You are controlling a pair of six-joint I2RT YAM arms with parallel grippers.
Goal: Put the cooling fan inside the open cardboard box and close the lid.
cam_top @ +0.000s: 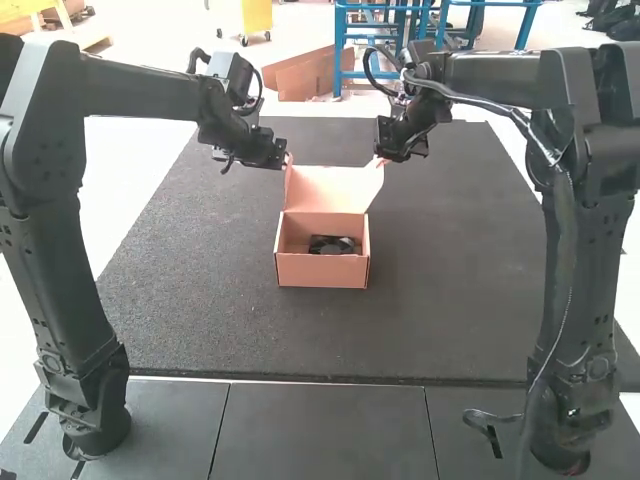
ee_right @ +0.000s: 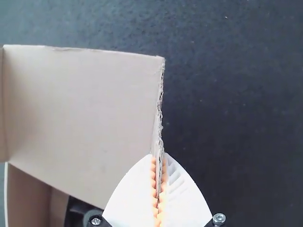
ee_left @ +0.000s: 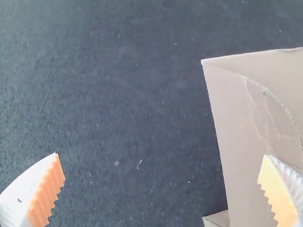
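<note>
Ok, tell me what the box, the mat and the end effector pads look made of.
The box: matte tan corrugated cardboard, judging by its rough layered edge. The mat: dark, grainy, speckled, perhaps rubber crumb or felt. The pads: orange, toothed, likely rubber or soft plastic.

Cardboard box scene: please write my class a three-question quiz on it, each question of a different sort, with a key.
1. True or false: the cooling fan lies inside the cardboard box.
2. The lid is: A) shut flat, B) standing open, C) torn off.
3. Fill in: the right gripper is shut on the lid's side ____, while the left gripper is open.

Key: 1 true; 2 B; 3 edge.
</note>
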